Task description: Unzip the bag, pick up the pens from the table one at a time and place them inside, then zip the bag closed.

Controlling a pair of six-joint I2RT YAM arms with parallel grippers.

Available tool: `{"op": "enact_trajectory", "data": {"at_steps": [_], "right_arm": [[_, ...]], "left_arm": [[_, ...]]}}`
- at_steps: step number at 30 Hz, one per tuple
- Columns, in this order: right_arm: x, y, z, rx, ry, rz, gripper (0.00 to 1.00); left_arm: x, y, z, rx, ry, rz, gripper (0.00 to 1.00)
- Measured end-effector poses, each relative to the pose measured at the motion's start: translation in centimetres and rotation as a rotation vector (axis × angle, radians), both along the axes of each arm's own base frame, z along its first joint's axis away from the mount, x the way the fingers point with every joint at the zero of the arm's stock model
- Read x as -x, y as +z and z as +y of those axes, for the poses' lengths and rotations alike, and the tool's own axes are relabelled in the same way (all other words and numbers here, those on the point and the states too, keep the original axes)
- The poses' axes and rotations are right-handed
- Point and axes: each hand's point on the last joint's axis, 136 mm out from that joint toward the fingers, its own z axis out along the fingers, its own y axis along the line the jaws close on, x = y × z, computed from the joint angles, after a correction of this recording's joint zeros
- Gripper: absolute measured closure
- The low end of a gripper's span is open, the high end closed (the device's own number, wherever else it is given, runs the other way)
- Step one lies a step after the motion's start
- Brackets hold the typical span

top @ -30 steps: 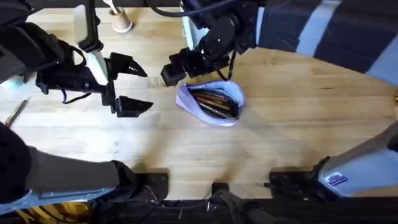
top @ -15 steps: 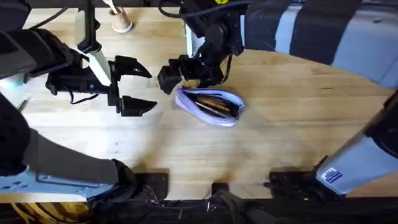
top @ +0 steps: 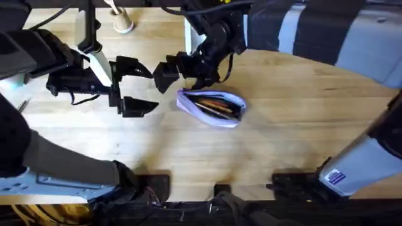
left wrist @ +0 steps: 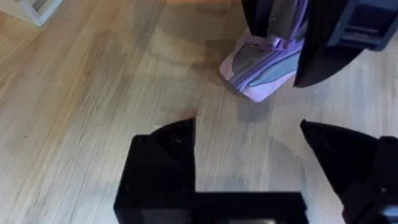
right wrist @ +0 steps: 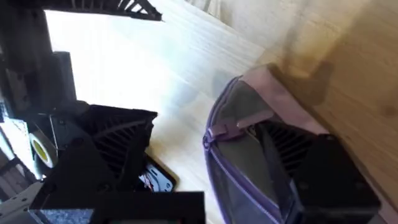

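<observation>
Overhead, the right hand (top: 171, 71) sits at the bag's (top: 210, 107) zip end, one finger just above and beside the mouth, not gripping. Left hand (top: 139, 88) hangs open nearby. Soft, light pouch mid-desk (top: 188, 157), pens (top: 217, 105) inside; it likely slides unless pinned, so take the zip tab

No lettering, number or brand can be made out anywhere. A small blue-and-white label (top: 337, 177) sits on the grey arm segment at the near right of the light-wood table, but its marks are too small to read. Another small sticker with red and dark marks (right wrist: 153, 180), on a black part beside the lavender pouch, is likewise illegible.
</observation>
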Motion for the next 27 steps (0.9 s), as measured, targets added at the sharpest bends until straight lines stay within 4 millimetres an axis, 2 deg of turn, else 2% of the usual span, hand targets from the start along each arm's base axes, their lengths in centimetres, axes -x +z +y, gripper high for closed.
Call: {"op": "enact_trajectory", "data": {"at_steps": [3, 7, 15, 20, 27], "right_arm": [[0.0, 0.0, 0.0, -0.003, 0.001, 0.002, 0.042], [0.0, 0.1, 0.1, -0.004, -0.002, 0.001, 0.158], [-0.1, -0.2, 0.1, -0.004, -0.001, 0.004, 0.244], [0.0, -1.1, 0.1, 0.009, -0.001, 0.021, 0.344], [-0.2, -1.1, 0.3, 0.006, -0.002, 0.013, 0.507]], "left_arm": [[0.0, 0.0, 0.0, 0.000, 0.000, 0.001, 0.007], [0.0, 0.0, 0.0, 0.000, 0.000, 0.001, 0.008], [0.0, 0.0, 0.0, 0.001, 0.000, 0.002, 0.007], [0.0, 0.0, 0.0, 0.001, 0.000, 0.003, 0.008], [0.0, 0.0, 0.0, 0.001, 0.000, 0.003, 0.007]]}}
